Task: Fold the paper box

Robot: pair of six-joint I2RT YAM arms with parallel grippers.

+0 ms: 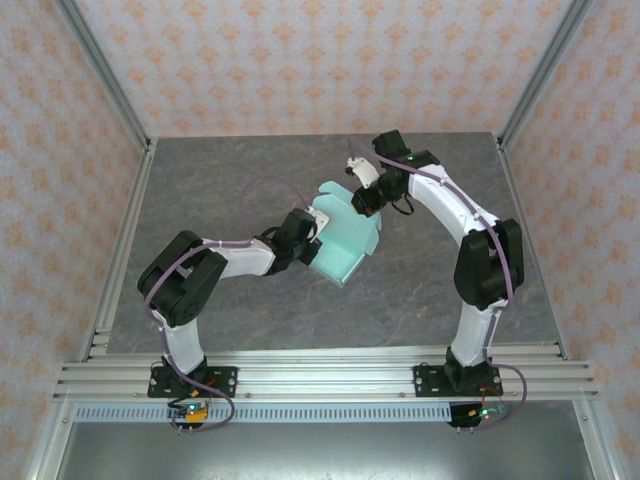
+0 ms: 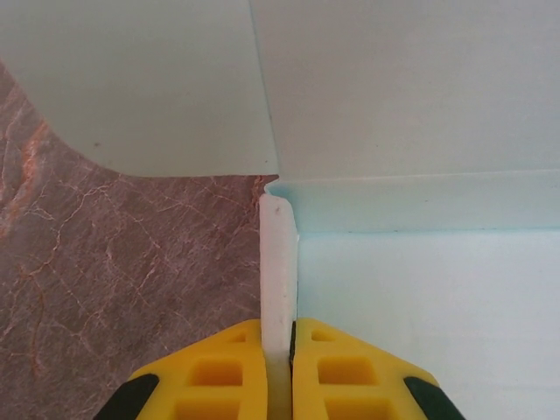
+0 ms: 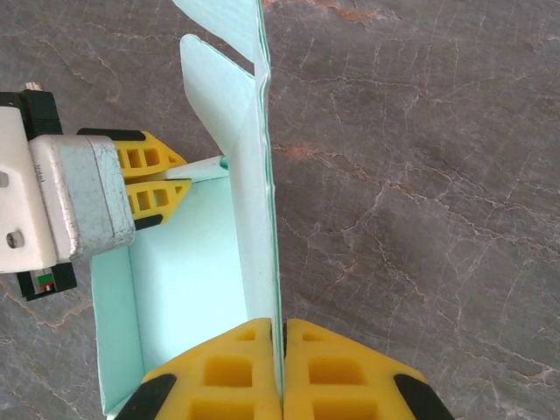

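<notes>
**Overhead view.** The pale mint-green paper box [image 1: 345, 245], partly folded, sits near the middle of the grey marbled table [image 1: 230, 300], between the 2 arms. The left gripper [image 1: 312, 238] meets its left side. The right gripper [image 1: 368, 198] meets its far right corner.

**Left wrist view.** The 2 yellow fingers [image 2: 219, 372] are pressed together on a thin upright card wall of the box. A flap with a curved edge extends beyond them.

**Right wrist view.** The right gripper's fingers [image 3: 219, 367] are clamped on a tall upright side panel, seen edge-on. The shallow tray of the box lies to its left, where the left gripper pinches the tray's far left corner.
</notes>
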